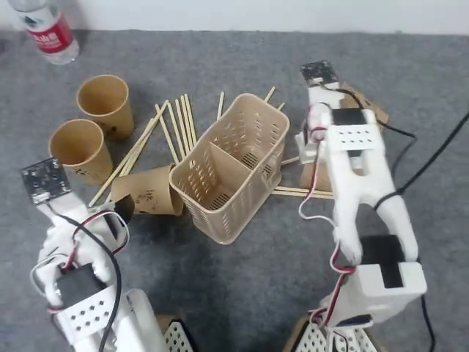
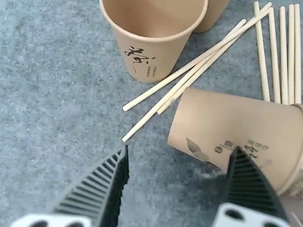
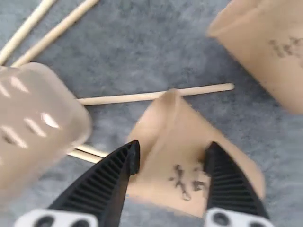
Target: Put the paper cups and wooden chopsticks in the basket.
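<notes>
Grey carpet (image 1: 242,286), white wall (image 1: 256,11) behind: left of the basket (image 1: 192,187) a tipped cup (image 1: 150,192) lies mouth toward it beneath the wide-spread left gripper (image 2: 179,153); right of it, the right gripper (image 3: 173,146) gapes over a squashed cup (image 3: 175,118).

You look down on a table (image 1: 242,66) covered in grey, felt-like fabric. At its centre stands a beige slotted basket (image 1: 196,183). Touching its left side, a tipped paper cup (image 1: 150,192) lies on its side. Farther left stands an upright cup (image 1: 79,149), with a second upright cup (image 1: 106,103) just above it in the frame. Wooden chopsticks (image 1: 176,128) fan out between those cups and the basket. More chopsticks (image 1: 300,192) lie right of the basket, by a flattened cup (image 3: 189,156). A plastic water bottle (image 1: 47,33) sits at the upper left corner.
</notes>
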Robot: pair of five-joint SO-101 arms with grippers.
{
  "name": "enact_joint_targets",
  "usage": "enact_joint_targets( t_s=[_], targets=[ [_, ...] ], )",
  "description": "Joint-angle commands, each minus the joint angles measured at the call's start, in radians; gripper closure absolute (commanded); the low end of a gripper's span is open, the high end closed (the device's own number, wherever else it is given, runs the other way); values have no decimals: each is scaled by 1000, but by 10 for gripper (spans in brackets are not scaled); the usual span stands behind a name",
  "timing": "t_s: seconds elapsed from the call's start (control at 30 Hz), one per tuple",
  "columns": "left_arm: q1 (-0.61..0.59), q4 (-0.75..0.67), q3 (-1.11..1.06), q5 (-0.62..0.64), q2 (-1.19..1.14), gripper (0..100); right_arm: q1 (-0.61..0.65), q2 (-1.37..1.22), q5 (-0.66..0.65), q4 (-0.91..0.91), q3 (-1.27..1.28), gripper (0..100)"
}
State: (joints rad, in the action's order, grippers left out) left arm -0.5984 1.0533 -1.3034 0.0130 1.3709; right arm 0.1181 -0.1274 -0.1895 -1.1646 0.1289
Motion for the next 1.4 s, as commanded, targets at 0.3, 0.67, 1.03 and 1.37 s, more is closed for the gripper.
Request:
enact_joint_targets(
  t_s=[0.3,0.67,1.03,1.37],
  targets=[
    [60,-31,-30,11,15,683,-231,-1,-272,-216,-176,992],
    [80,-31,-41,11,17,683,-179,-1,-305,-544,-489,982],
    [80,-64,-81,8,17,683,-4,-177,-353,-438,-522,919],
    [80,-83,-94,9,17,683,-64,-372,-359,-624,-609,991]
  ],
)
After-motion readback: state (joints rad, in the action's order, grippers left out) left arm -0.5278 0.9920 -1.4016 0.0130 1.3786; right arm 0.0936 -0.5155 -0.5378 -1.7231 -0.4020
